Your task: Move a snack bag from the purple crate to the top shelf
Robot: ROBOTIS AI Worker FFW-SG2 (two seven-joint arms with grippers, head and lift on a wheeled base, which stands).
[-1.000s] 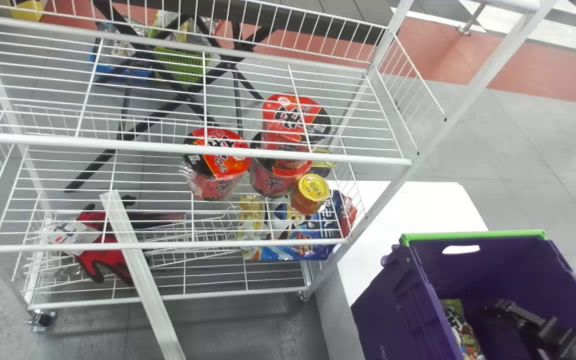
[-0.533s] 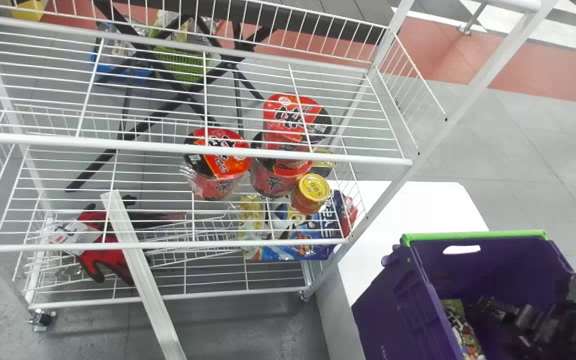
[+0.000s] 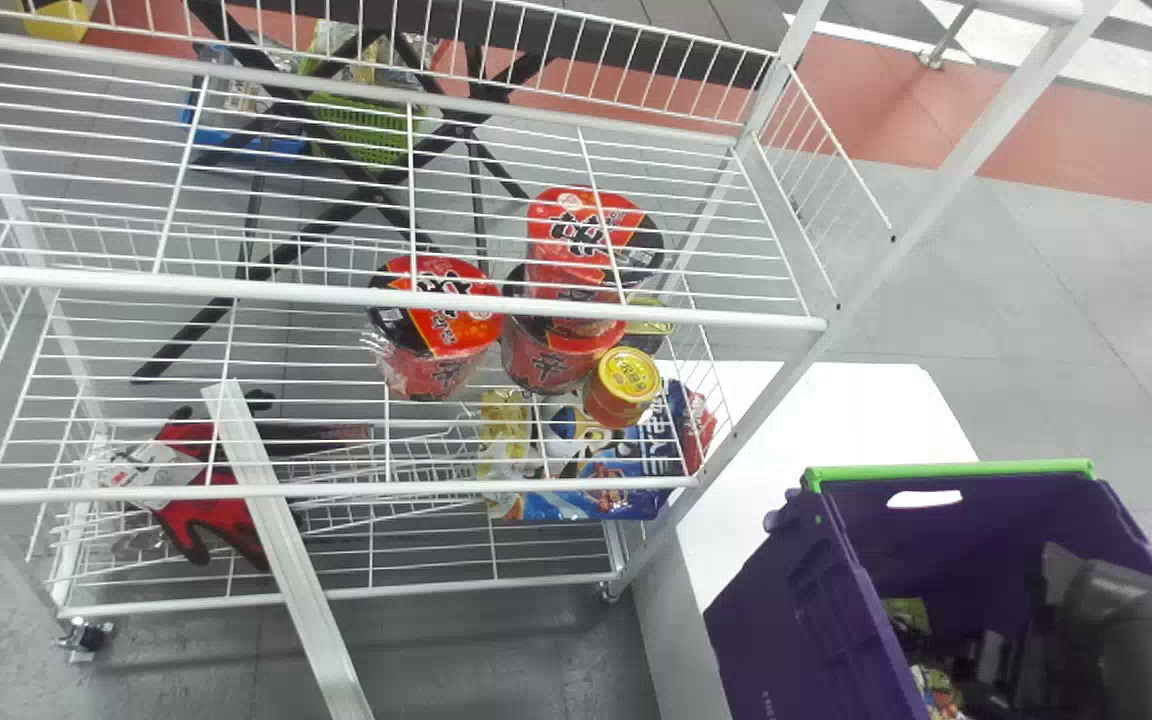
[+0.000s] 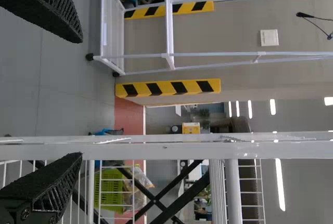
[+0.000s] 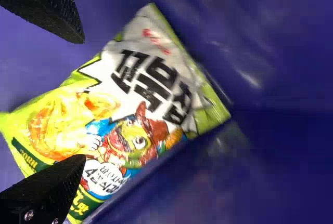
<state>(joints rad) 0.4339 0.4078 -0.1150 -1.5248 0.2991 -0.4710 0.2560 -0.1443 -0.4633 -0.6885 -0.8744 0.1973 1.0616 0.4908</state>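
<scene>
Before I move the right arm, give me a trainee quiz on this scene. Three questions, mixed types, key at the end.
1. True or false: the right gripper is open over the snack bag.

2. Which colour is the strip along the far rim of the purple crate?
A) red
B) green
C) white

3. Fill in: the small tub, beside the stacked red cups, has a ____ lid.

Key: 1 true; 2 B; 3 yellow.
</scene>
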